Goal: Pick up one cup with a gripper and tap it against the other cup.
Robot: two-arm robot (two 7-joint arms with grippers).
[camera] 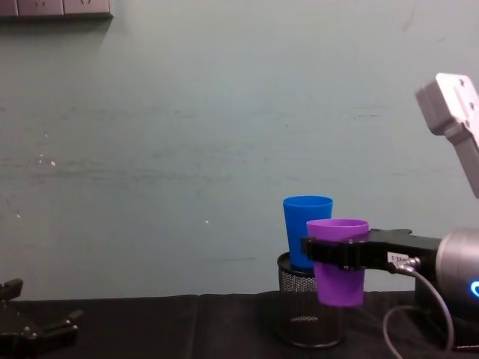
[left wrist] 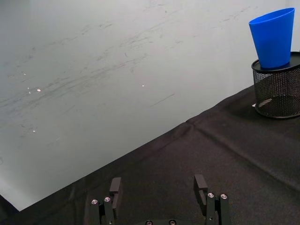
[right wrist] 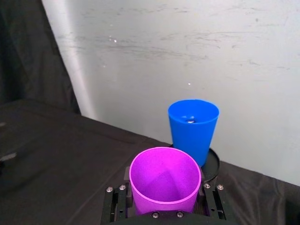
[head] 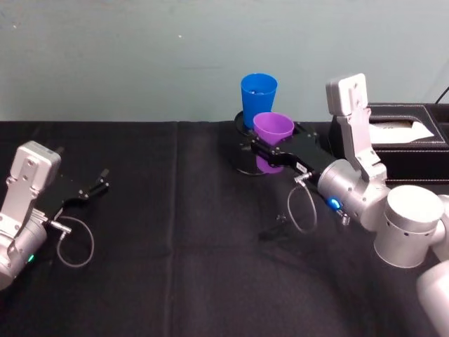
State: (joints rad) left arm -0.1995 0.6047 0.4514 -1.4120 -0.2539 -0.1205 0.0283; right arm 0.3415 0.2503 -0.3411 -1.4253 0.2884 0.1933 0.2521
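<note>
Pale green-grey wall (head: 140, 56) ran flat across the back, scuffed with faint streaks and a few white specks, evenly lit, no hard shadows. Below it the table (head: 175, 246) lay under a black cloth, a soft crease running front to back left of centre. A black stitched box (head: 407, 151) sat far right, near the wall. In the chest view, grey plates (camera: 56, 7) lined the wall's top left edge.

You have 2 cups at far centre: the other cup (head: 259, 91) atop the mesh holder (camera: 307, 314), the lifted cup (head: 273, 126) just nearer, in the right gripper (head: 269, 149). The left gripper (head: 96, 184) is near left; the box (head: 407, 137) far right.
</note>
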